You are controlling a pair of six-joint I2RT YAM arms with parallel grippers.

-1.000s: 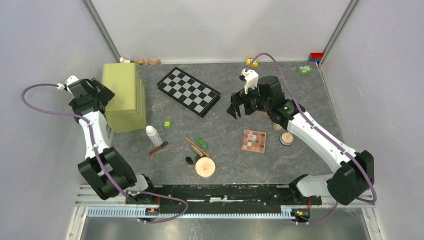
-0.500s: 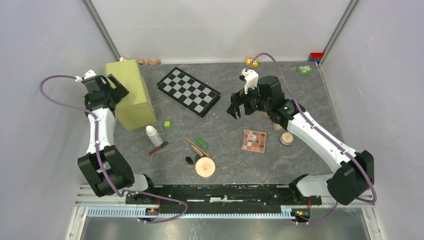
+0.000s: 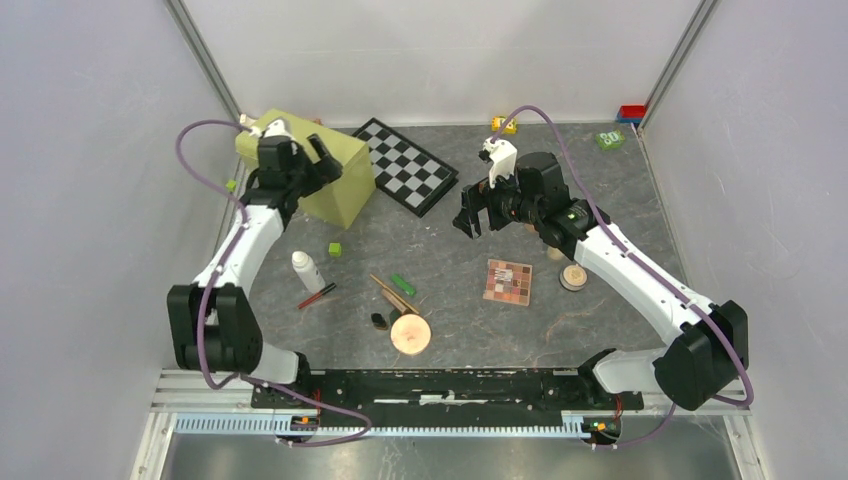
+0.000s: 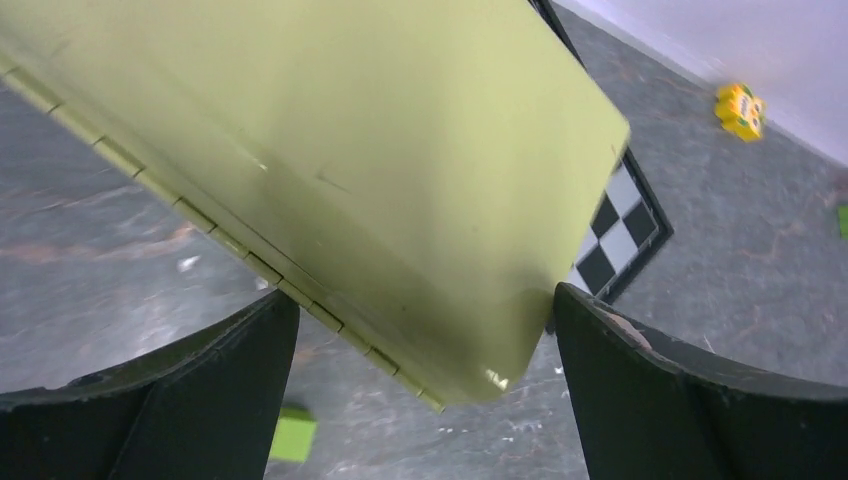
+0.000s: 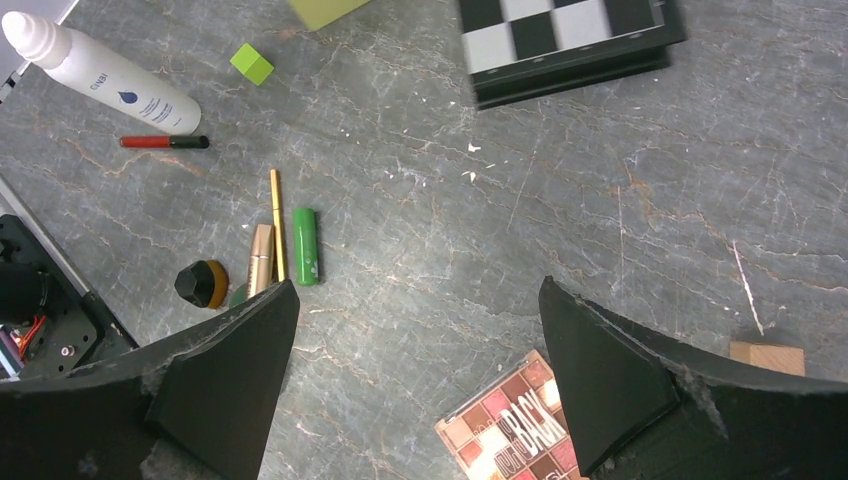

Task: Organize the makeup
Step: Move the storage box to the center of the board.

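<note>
Olive-green, the hinged case sits far left, just beside the chequered board. Our left gripper straddles its corner, jaws spread wide, probably to shift it within reach for filling. Our right gripper hovers mid-table, equally wide and empty. Loose before us lie the white bottle, red pencil, green tube, eyeshadow palette and round compact, none yet stowed
</note>
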